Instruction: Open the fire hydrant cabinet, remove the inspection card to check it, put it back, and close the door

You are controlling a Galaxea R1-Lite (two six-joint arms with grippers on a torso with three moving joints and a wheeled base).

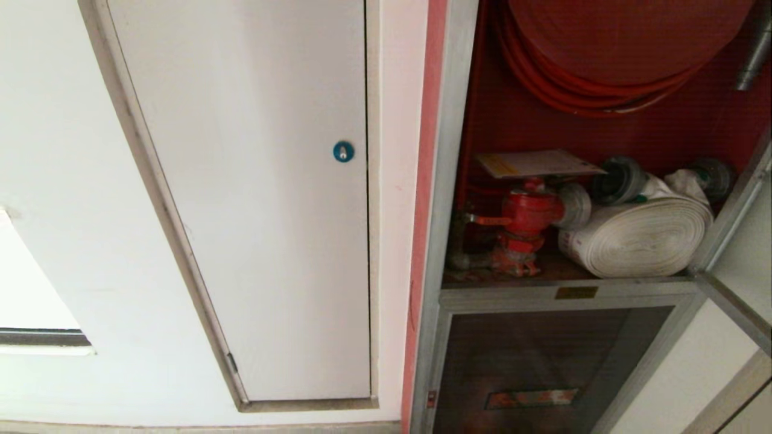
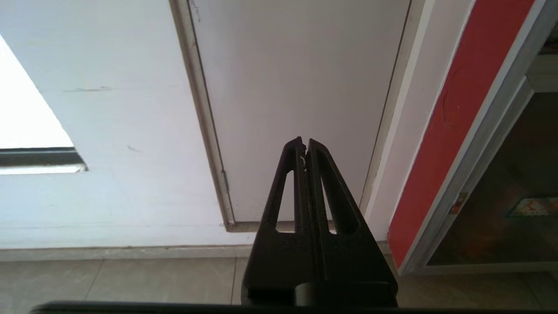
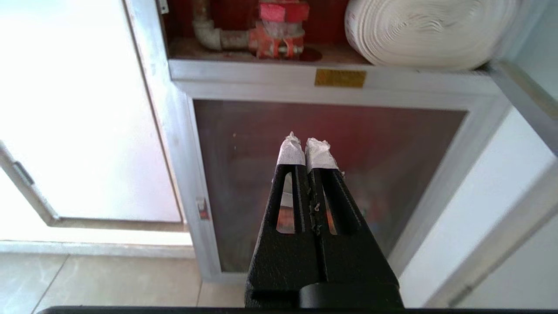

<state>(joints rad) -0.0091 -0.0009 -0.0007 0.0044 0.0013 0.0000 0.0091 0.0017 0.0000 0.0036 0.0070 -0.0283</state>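
Standing open, the fire hydrant cabinet (image 1: 449, 181) showed its red interior, with the hose reel (image 1: 609, 54) hung high above the shelf. The door (image 1: 733, 241) had swung out to the right, only part of its aluminium frame and glass visible, leaving the mouth of the cabinet unobstructed. On the shelf the white rolled hose (image 1: 639, 238) lay on its side, just beside the red valve (image 1: 528, 220). The inspection card (image 1: 537, 163) rested flat atop the valve, its front edge overhanging, probably parked there for easy reach. Both arms hung low, out of the head view: the right pincer (image 3: 306, 146) pressed together and empty before the lower glass panel (image 3: 331, 174), the left pincer (image 2: 304, 144) likewise pressed together, facing the white panel (image 2: 301, 87).
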